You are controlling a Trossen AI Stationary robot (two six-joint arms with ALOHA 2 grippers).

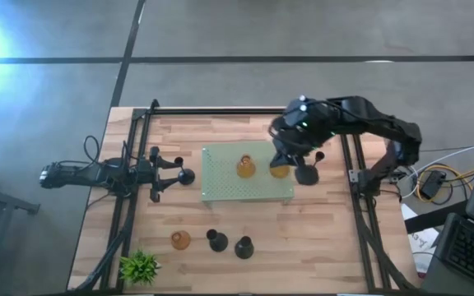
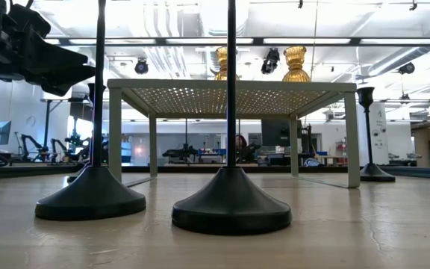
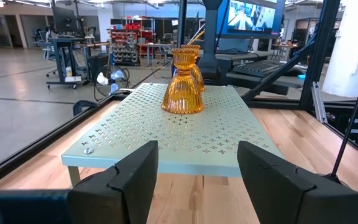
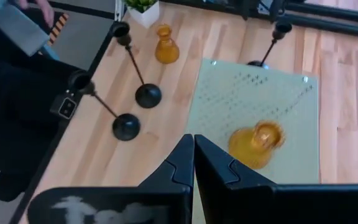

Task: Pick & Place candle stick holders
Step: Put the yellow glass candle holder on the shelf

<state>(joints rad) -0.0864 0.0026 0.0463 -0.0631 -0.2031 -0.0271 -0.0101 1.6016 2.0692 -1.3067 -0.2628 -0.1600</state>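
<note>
Two amber holders (image 1: 246,167) (image 1: 279,170) stand on the pale green perforated board (image 1: 220,185); they also show in the low view (image 2: 222,63) (image 2: 295,64). My right gripper (image 1: 285,156) is shut and hovers over the board's right part, above the second amber holder; in its wrist view (image 4: 193,152) it holds nothing. One black holder (image 1: 306,173) stands just right of the board, and another (image 1: 186,176) stands left of it, in front of my open left gripper (image 1: 167,174) (image 3: 197,168). A third amber holder (image 1: 179,239) and two black ones (image 1: 216,241) (image 1: 243,247) stand near the front edge.
A small green plant (image 1: 141,265) stands at the near left corner. Black frame rails (image 1: 130,164) (image 1: 354,164) run along the table's left and right sides. The board stands on legs (image 2: 116,134), raised above the wooden table top (image 1: 319,238).
</note>
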